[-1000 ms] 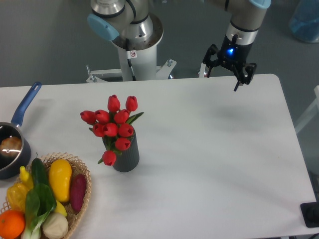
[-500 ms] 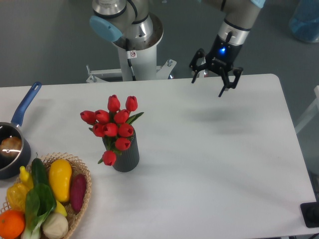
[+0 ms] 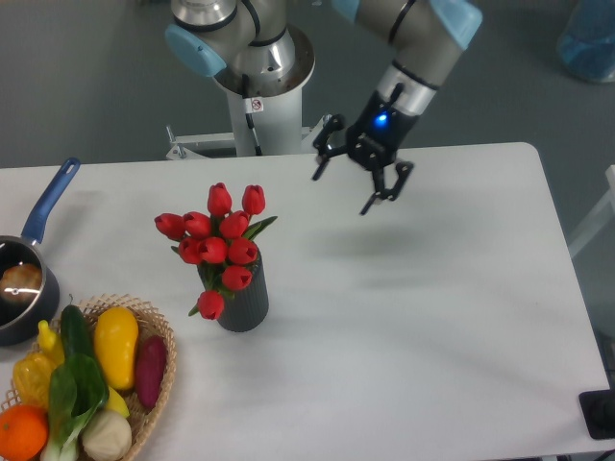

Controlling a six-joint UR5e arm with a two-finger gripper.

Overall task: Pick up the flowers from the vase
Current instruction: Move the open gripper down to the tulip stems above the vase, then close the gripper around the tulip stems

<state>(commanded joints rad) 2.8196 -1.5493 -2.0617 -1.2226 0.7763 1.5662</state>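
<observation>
Gripper (image 3: 340, 190) now sits upper centre of the frame, above the table (image 3: 432, 317). It has swept leftward from the upper right over the last second, tilting as it goes. Jaws spread wide, nothing between them. Blue light lit on the wrist.

Flowers (image 3: 219, 239) unmoved: still in the vase (image 3: 244, 300), left of centre, buds standing above the vase mouth, one bud drooping at lower left. Gripper remains well apart from them, to their upper right.

Reading: approach phase, gap to the bunch closing; no contact yet. Descent and alignment on the stems still to come.

Surface: plain white tabletop, matte, faint gripper shadow right of the flowers. Basket (image 3: 159, 384) of vegetables at lower left, saucepan (image 3: 27, 279) at left edge. Room: grey floor behind, robot base (image 3: 258, 86) at top centre, blue object (image 3: 588, 38) upper right corner.
</observation>
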